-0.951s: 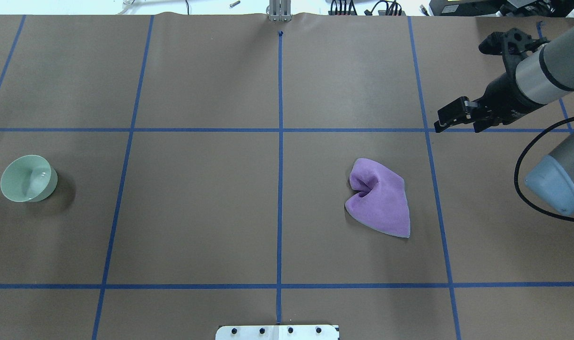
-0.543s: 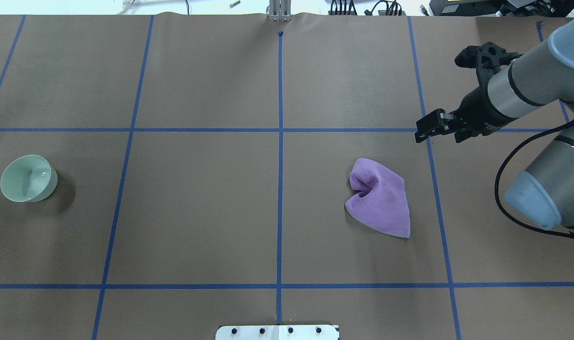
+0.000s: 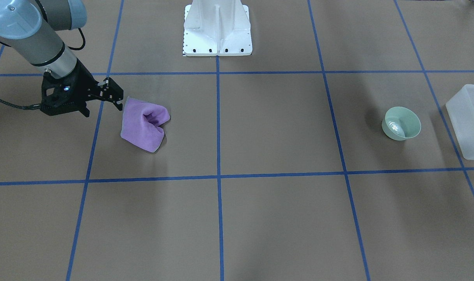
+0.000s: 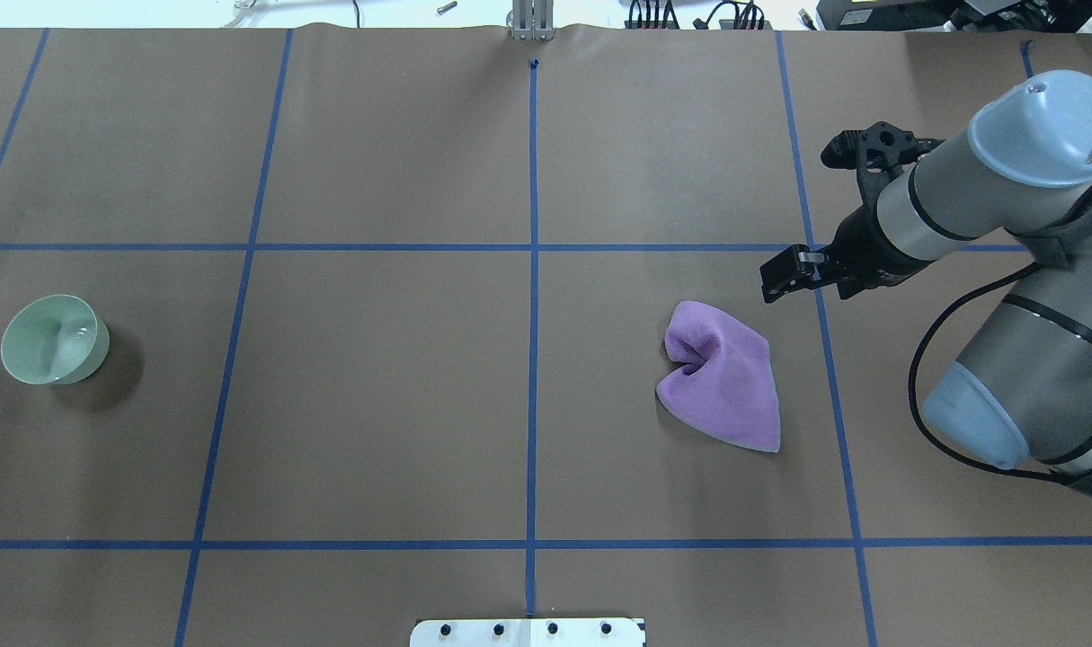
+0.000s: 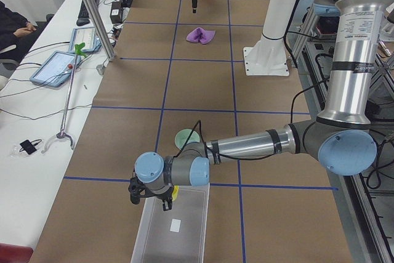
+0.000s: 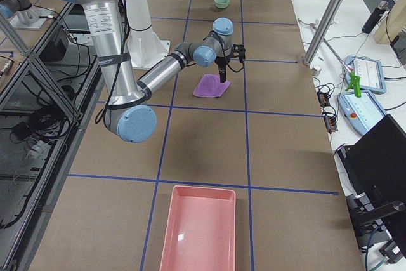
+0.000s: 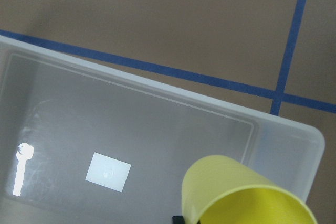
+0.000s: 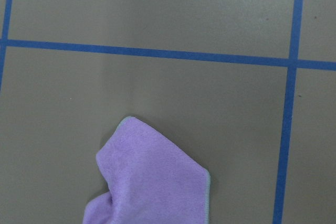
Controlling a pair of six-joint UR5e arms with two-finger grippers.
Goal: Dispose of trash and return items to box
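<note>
The yellow cup [image 7: 241,192] hangs tilted over the frosted box [image 7: 131,124], close under my left wrist camera. The near arm in the exterior left view holds it [image 5: 174,192] at the box's [image 5: 184,238] far end. The box [image 3: 461,117] stands at the table's left end. My right gripper [image 4: 804,288] is open and empty, just beyond the far right corner of a crumpled purple cloth [image 4: 721,382]. The front view shows the gripper [image 3: 104,110] beside the cloth [image 3: 143,125]. The cloth's corner also shows in the right wrist view [image 8: 152,182].
A pale green bowl [image 4: 51,340] stands upright at the left, next to the box in the front view [image 3: 402,123]. A pink tray [image 6: 200,233] lies at the table's right end. The white robot base [image 3: 217,27] stands at the robot's edge of the table. Blue tape lines grid the brown paper.
My right arm has swung left and nearer, bringing its open gripper from the far right down close to the cloth. Cloth and bowl have not moved.
</note>
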